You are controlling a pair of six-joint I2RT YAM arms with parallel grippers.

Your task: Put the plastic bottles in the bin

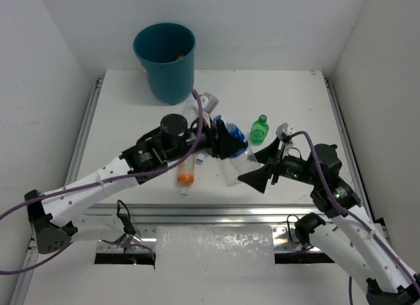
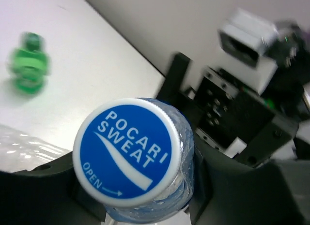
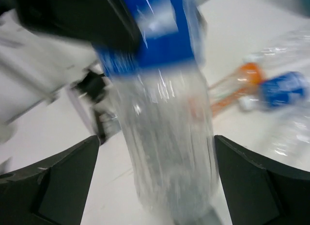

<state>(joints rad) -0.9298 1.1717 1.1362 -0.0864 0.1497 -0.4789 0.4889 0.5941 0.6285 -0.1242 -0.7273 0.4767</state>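
Observation:
My left gripper [image 1: 225,141] is shut on a clear bottle with a blue label [image 1: 237,138]; its blue Pocari Sweat cap [image 2: 127,151] fills the left wrist view. The same bottle [image 3: 167,138] stands between the spread fingers [image 3: 53,181] of my right gripper [image 1: 262,166], which is open and not touching it. A short green bottle [image 1: 260,129] stands just behind it. An orange-labelled bottle [image 1: 186,172] lies under my left arm. Clear bottles [image 1: 205,103] lie near the teal bin [image 1: 164,59] at the back left.
Something orange [image 1: 178,56] shows inside the bin. The orange bottle [image 3: 232,87] and a blue-labelled one [image 3: 283,89] lie beyond the held bottle in the right wrist view. The two arms are close together at mid-table. White walls enclose the table.

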